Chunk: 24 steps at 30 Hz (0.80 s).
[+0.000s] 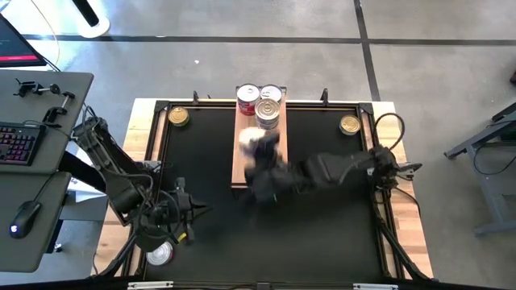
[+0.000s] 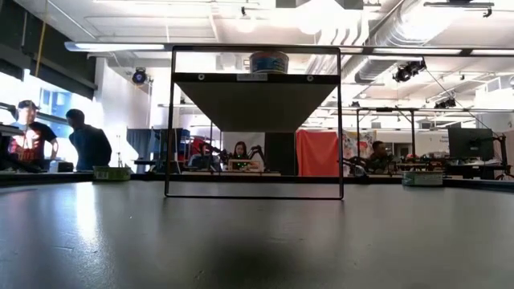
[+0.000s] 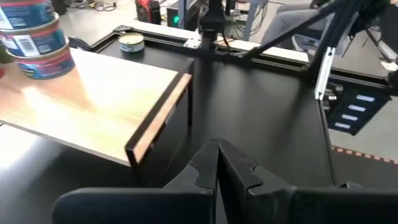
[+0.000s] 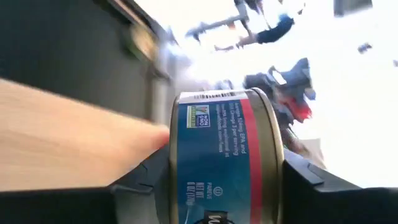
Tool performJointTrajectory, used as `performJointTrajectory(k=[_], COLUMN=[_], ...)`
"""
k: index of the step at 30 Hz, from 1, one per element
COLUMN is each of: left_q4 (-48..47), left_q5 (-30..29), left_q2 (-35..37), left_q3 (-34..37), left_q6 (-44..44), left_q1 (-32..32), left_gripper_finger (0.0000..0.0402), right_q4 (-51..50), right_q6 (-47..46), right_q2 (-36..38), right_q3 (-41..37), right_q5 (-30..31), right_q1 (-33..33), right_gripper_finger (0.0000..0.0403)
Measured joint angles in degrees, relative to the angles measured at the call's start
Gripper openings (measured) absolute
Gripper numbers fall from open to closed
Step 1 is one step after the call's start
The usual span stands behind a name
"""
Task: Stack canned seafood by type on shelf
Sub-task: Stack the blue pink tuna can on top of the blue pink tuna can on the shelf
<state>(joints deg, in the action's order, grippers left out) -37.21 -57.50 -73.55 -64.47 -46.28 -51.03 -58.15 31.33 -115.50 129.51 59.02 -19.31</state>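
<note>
The light-wood shelf (image 1: 256,161) runs from the table's middle to its far edge. At its far end stand a red-sided can (image 1: 247,98) and a short stack of cans (image 1: 268,116). My right gripper (image 4: 227,193) is over the shelf's middle (image 1: 262,153), blurred in the high view, and is shut on a can with a blue and red label (image 4: 221,149). My left gripper (image 3: 217,168) is shut on nothing, over the mat near the table's front left (image 1: 193,211). The low view shows one can atop the shelf (image 2: 269,62) and no gripper. My right gripper pinches the blue-and-red can between its two fingers, one finger (image 4: 146,177) at each gold-rimmed flat end (image 4: 175,162). The labelled side wall faces the wrist camera. The can is lifted clear above the shelf's wood (image 4: 68,137).
Single cans lie on the black mat at the far left corner (image 1: 178,117), the far right corner (image 1: 349,124) and near the front left edge (image 1: 161,254). A desk with a keyboard (image 1: 20,141) and a mouse stands left of the table. People sit in the room behind.
</note>
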Motion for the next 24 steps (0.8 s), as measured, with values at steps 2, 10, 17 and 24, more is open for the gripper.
performJointTrajectory(k=[2,10,17,24], left_q4=[0.75,3.73,7.3,9.37], left_q5=[0.22,0.29,-0.47,-3.62], left_q2=[-0.97,-6.91,-13.12,-18.65], left_q3=[0.0,0.0,0.0,0.0], left_q6=[-0.25,-7.61,-15.18,-21.97], left_q1=[-0.41,-3.31,-5.05,-5.29], left_gripper_finger=[0.0,0.0,0.0,0.0], right_q4=[-0.72,-0.95,-1.89,-6.43], right_q6=[2.63,8.05,7.08,4.88], right_q2=[0.02,-0.04,-0.04,-0.04], right_q3=[0.95,0.92,0.92,0.9], right_q5=[3.56,6.99,0.18,-4.81], right_q1=[3.7,15.47,20.4,23.11], right_gripper_finger=[0.0171,0.0177,0.0187,0.0184])
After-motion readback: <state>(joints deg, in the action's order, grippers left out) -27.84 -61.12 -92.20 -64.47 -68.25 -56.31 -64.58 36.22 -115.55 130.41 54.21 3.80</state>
